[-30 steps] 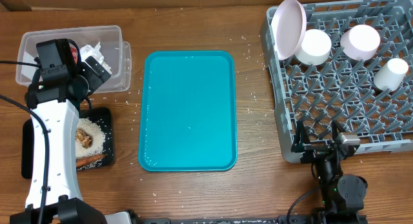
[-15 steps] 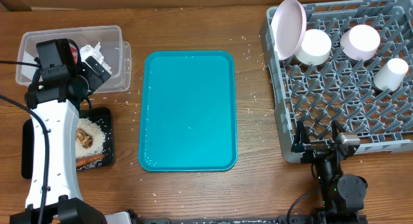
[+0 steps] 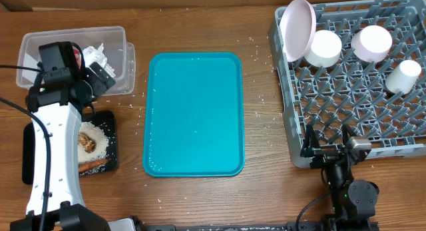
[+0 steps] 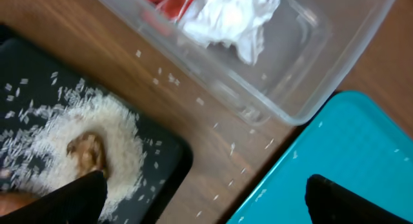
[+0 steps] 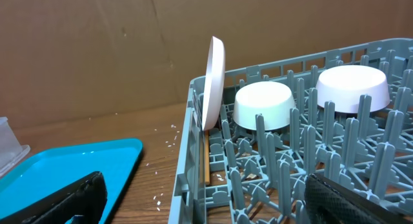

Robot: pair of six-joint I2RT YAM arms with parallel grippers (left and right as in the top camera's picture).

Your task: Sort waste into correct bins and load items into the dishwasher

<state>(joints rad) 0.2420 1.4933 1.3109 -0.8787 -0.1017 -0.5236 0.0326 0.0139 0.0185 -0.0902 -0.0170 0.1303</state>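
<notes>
On the counter's (image 3: 200, 18) right side we see the grey rack (image 3: 346, 108) holding plate (image 3: 297, 28), bowl (image 3: 323, 49), second bowl (image 3: 371, 42) and cup (image 3: 403, 76). At left, the clear tub (image 3: 123, 64) holds napkin (image 4: 235, 20) and red wrapper (image 4: 169, 1), the black tray (image 4: 39, 69) rice (image 4: 122, 130). The left tool (image 4: 206, 204) by the tub and the right tool (image 5: 213, 204) before the rack gape, empty.

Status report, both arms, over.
Left pincer, right pincer open, empty. Napkin, red wrapper in clear tub; rice on black tray. Plate, bowls, cup in rack. No obstruction seen.
</notes>
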